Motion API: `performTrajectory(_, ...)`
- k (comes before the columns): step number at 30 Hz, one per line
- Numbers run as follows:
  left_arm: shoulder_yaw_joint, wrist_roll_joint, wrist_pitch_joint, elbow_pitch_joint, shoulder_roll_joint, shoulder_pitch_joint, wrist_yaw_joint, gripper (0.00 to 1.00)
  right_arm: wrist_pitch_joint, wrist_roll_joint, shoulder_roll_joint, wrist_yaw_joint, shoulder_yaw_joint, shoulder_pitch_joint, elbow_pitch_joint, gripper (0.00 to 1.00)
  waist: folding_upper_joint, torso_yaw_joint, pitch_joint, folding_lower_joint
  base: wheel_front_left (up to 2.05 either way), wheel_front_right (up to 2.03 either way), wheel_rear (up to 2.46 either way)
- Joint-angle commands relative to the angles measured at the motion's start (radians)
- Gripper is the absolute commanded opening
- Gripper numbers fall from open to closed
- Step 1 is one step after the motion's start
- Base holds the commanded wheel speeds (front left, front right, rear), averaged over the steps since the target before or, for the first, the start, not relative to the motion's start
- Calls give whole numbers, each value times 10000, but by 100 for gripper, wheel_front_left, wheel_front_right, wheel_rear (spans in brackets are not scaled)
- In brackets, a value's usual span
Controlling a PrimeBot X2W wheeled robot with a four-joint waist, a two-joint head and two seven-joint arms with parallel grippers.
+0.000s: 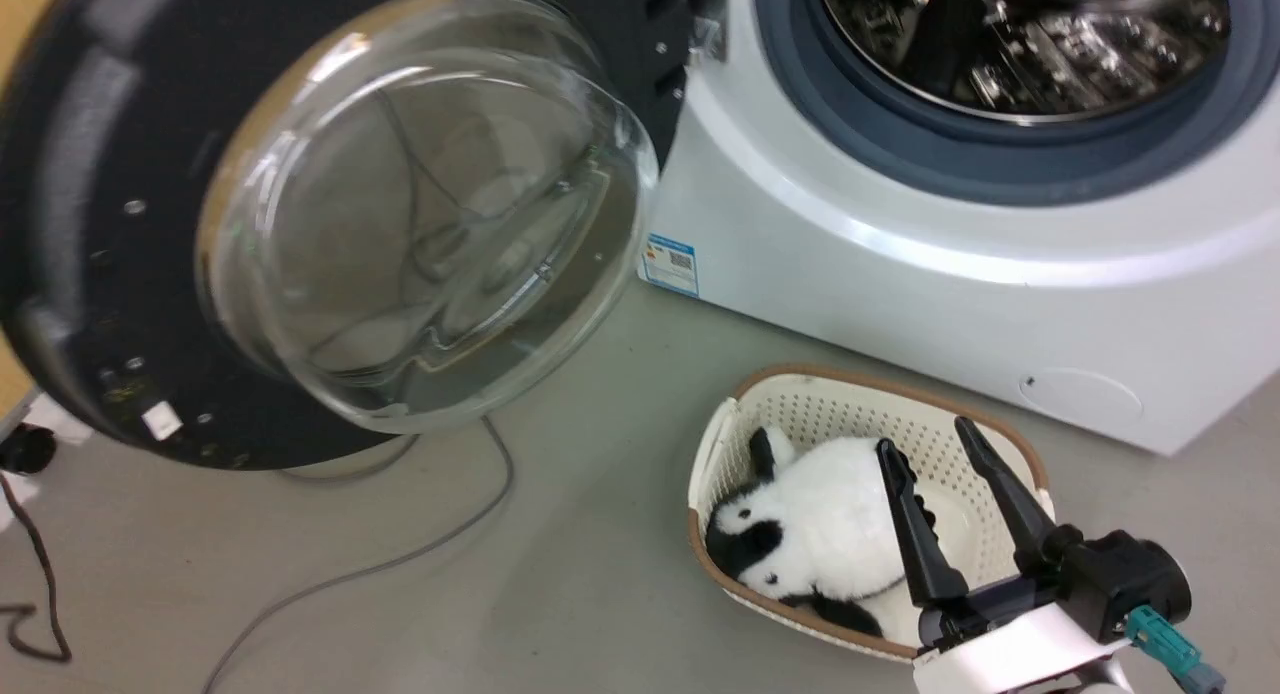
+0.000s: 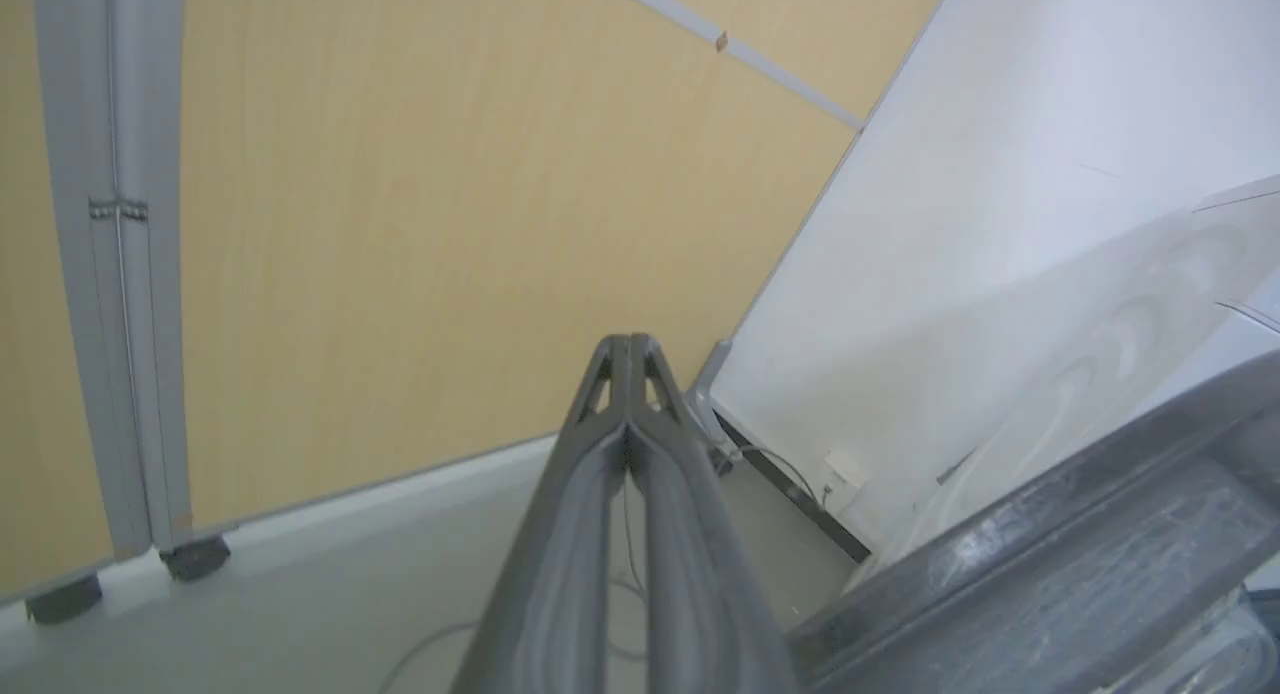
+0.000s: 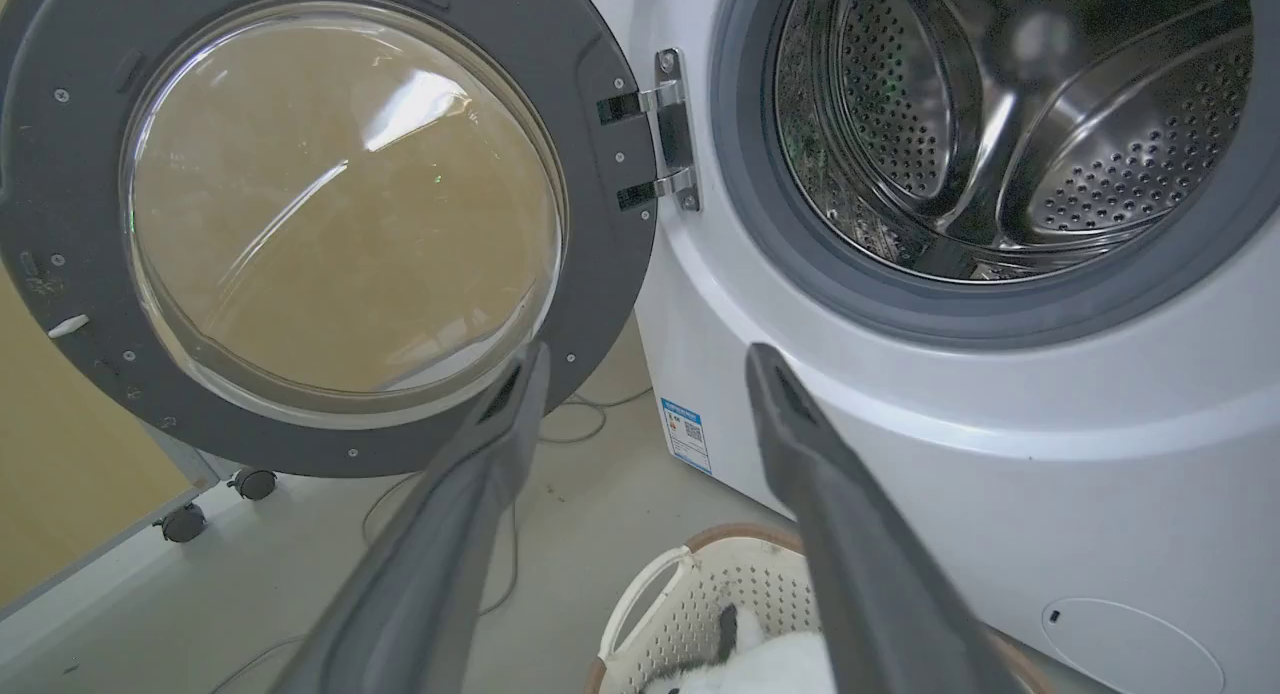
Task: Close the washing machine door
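The washing machine door point(image 1: 90, 234) stands swung wide open to the left, its clear glass bowl point(image 1: 420, 204) bulging toward me; its metal hinge point(image 3: 668, 124) joins it to the white washing machine point(image 1: 900, 264). The steel drum point(image 3: 1000, 124) is uncovered. My right gripper point(image 1: 925, 444) hovers open over a basket, well below the opening, holding nothing; its own camera shows the right gripper point(image 3: 648, 359) pointing between door point(image 3: 340, 204) and drum. My left gripper point(image 2: 630, 346) is shut on nothing, behind the door, beside a dark curved edge point(image 2: 1050, 544) that looks like the door's rim.
A cream basket point(image 1: 740, 414) with a black-and-white plush panda point(image 1: 810, 534) sits on the floor before the washer. Grey cables point(image 1: 400, 564) trail under the door. A wooden wall panel point(image 2: 400, 224) on casters point(image 3: 185, 522) stands behind the door. A blue label point(image 1: 670, 264) marks the washer's corner.
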Motion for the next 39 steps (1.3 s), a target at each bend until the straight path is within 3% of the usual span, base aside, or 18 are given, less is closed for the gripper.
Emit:
performTrajectory(1,51,-225,201,190,51,-177,-41,0,-44,-2,-74,8,-1,-154,-63,100,0,-149,165,0,0,0,0)
performTrajectory(10,1087,-3040,3481,3578,557,-1729,67,0,-44,-71,-108,8,8,-374,-31,100,0,-413,415,0,0,0,0)
performTrajectory(15,1202,-4065,5203,4113,463,-1914,-9,0,-44,-86,-80,8,-54,-375,-23,100,0,-428,371,0,0,0,0)
performTrajectory(27,676,-5809,8502,2203,-284,-830,-44,0,-44,35,63,8,-136,-241,21,100,0,-220,-179,0,0,0,0)
performTrajectory(39,-34,-6400,10316,-547,-1298,1123,92,0,-44,425,228,8,-398,287,45,100,0,-407,-1088,0,0,0,0)
